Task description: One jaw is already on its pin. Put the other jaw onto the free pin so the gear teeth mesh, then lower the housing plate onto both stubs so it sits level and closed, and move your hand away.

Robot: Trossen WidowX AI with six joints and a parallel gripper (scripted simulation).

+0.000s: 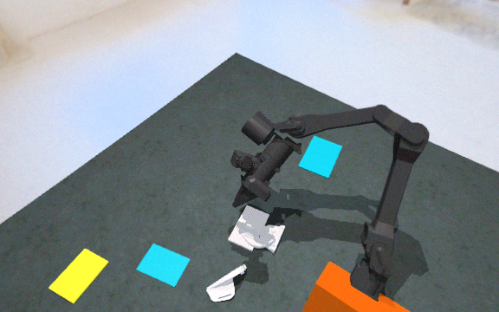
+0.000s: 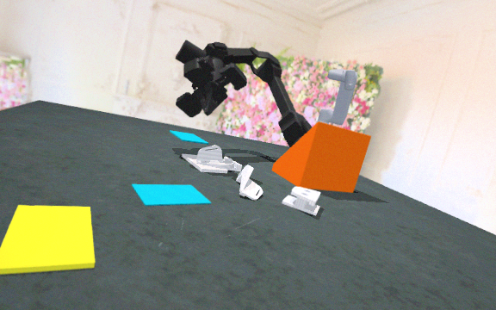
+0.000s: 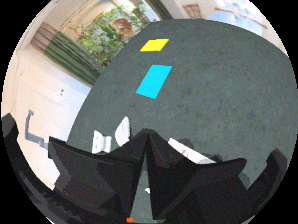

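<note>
The closed, empty gripper point(image 1: 236, 204) point(image 2: 206, 113) point(image 3: 147, 133) hangs above the white base assembly point(image 1: 237, 239) point(image 2: 205, 164) point(image 3: 190, 151); the loose white piece point(image 1: 223, 289) point(image 2: 248, 185) point(image 3: 123, 132), probably the free jaw, lies beside that assembly, on the side away from the gripper, long axis slanting.

Gripper parts apart, housing still open

The white base point(image 1: 236, 237) point(image 2: 213, 169) point(image 3: 190, 151) lies flat on the table, a rounded white jaw point(image 2: 210, 154) on top of it. The other jaw point(image 1: 225, 291) point(image 2: 251, 189) point(image 3: 122, 132), white and angular with a dark slot near its broad end, lies loose near the base, apart from it. A third white piece, apparently the housing plate point(image 2: 305, 195) point(image 3: 101, 142), lies beyond the loose jaw, off the base. The pins and any gear teeth are too small to make out.
</note>
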